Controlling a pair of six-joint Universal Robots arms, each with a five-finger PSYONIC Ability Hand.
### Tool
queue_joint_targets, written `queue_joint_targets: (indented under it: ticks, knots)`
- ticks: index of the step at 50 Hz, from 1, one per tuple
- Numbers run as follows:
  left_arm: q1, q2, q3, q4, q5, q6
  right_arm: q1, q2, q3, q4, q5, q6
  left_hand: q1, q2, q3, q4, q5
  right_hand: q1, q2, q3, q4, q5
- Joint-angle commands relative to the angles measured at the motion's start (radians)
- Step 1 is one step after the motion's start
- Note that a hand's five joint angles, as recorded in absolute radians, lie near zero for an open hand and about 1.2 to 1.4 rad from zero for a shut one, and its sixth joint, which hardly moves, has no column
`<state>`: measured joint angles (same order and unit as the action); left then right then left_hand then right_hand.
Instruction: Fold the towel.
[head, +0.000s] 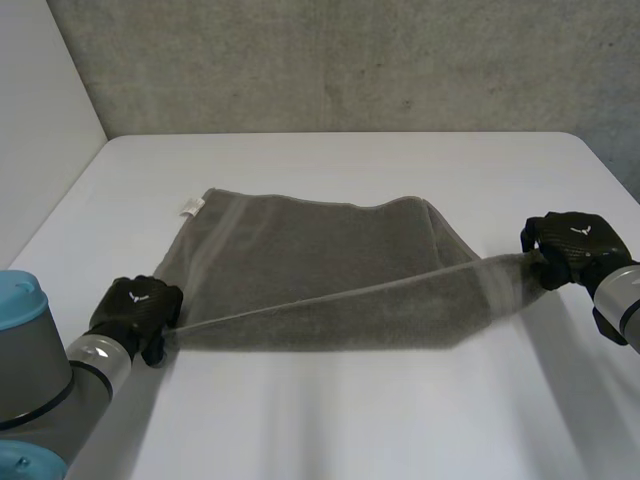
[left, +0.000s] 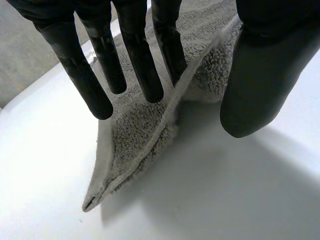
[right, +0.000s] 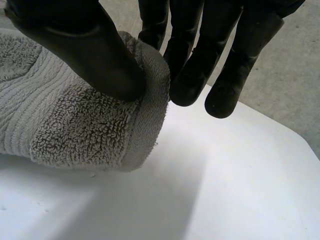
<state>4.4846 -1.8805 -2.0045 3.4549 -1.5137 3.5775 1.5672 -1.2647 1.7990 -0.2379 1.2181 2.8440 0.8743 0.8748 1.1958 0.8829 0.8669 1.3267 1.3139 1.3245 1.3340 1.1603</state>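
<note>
A grey towel (head: 320, 260) lies on the white table (head: 350, 420), its near edge raised and stretched between my two hands. My left hand (head: 135, 308) is at the towel's near left corner. In the left wrist view its fingers (left: 142, 70) are straight and spread away from the thumb. The towel corner (left: 135, 135) hangs between them with its tip on the table. My right hand (head: 572, 245) holds the near right corner above the table. The right wrist view shows its thumb (right: 85, 45) pinching the towel's folded edge (right: 75, 125) against the fingers.
A small white tag (head: 190, 207) sits at the towel's far left corner. Bare table lies in front of the towel and along the far side. A grey wall stands behind the table's back edge.
</note>
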Motion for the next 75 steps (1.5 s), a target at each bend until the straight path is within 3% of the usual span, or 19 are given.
queue_joint_targets:
  ticks: [1,7,9,11,16,29,34,40,44,51,58,62,64,75]
  knots:
    - [-0.001,-0.002,0.012,0.000,-0.008,0.000,-0.003,0.004,-0.001,-0.001,0.000,0.000,-0.100,-0.101,-0.422,-0.109,-0.267,0.070,0.082,0.072,0.062,0.061]
    - [0.007,-0.003,0.013,0.006,-0.010,0.000,-0.003,0.002,-0.003,0.000,0.001,0.000,0.058,0.058,-0.263,0.050,-0.109,0.070,0.082,0.072,0.062,0.061]
    - [0.013,-0.002,0.013,0.018,-0.008,-0.003,-0.001,0.002,-0.003,0.000,0.001,0.000,0.485,0.485,0.163,0.476,0.318,0.070,0.082,0.072,0.062,0.061]
    - [0.019,0.000,0.013,0.021,-0.008,-0.002,-0.003,0.001,-0.003,0.002,0.001,0.000,0.522,0.521,0.200,0.513,0.354,0.070,0.082,0.072,0.062,0.061]
    - [0.039,0.056,0.012,0.029,-0.010,-0.003,-0.003,-0.033,-0.010,0.009,0.004,-0.005,0.522,0.521,0.200,0.513,0.355,0.070,0.082,0.072,0.062,0.061]
    - [0.085,0.494,-0.022,0.012,0.001,-0.020,-0.050,-0.417,-0.016,0.161,-0.038,-0.015,0.522,0.521,0.200,0.513,0.355,0.070,0.082,0.072,0.062,0.061]
    - [0.088,0.600,-0.005,-0.036,0.030,-0.020,-0.134,-0.577,-0.071,0.296,-0.153,-0.032,0.522,0.521,0.200,0.513,0.355,0.070,0.082,0.072,0.062,0.061]
    - [0.090,0.610,0.052,-0.114,0.092,-0.022,-0.205,-0.608,-0.118,0.384,-0.230,-0.035,0.522,0.521,0.200,0.513,0.355,0.070,0.082,0.072,0.062,0.061]
    - [0.094,0.542,0.075,-0.125,0.096,-0.022,-0.233,-0.587,-0.125,0.388,-0.256,-0.046,0.522,0.521,0.200,0.513,0.355,0.070,0.082,0.072,0.062,0.061]
    - [0.088,0.380,0.105,-0.128,0.093,-0.020,-0.164,-0.449,-0.161,0.411,-0.224,-0.141,0.522,0.521,0.200,0.513,0.355,0.070,0.082,0.072,0.062,0.061]
    - [0.082,0.183,0.185,-0.123,0.098,-0.013,-0.095,-0.247,-0.193,0.417,-0.118,-0.245,0.522,0.521,0.200,0.513,0.355,0.070,0.082,0.072,0.062,0.061]
    - [0.076,0.088,0.243,-0.125,0.098,-0.016,-0.056,-0.128,-0.237,0.416,-0.086,-0.247,0.522,0.521,0.200,0.513,0.355,0.070,0.082,0.072,0.062,0.061]
    - [0.068,0.041,0.276,-0.123,0.098,-0.017,-0.021,-0.021,-0.294,0.410,-0.036,-0.245,0.522,0.521,0.200,0.513,0.355,0.070,0.082,0.072,0.062,0.061]
    - [-0.004,-0.240,0.536,-0.122,0.083,-0.014,0.054,0.258,-0.499,0.328,0.144,-0.245,0.522,0.521,0.200,0.513,0.355,0.070,0.082,0.072,0.062,0.061]
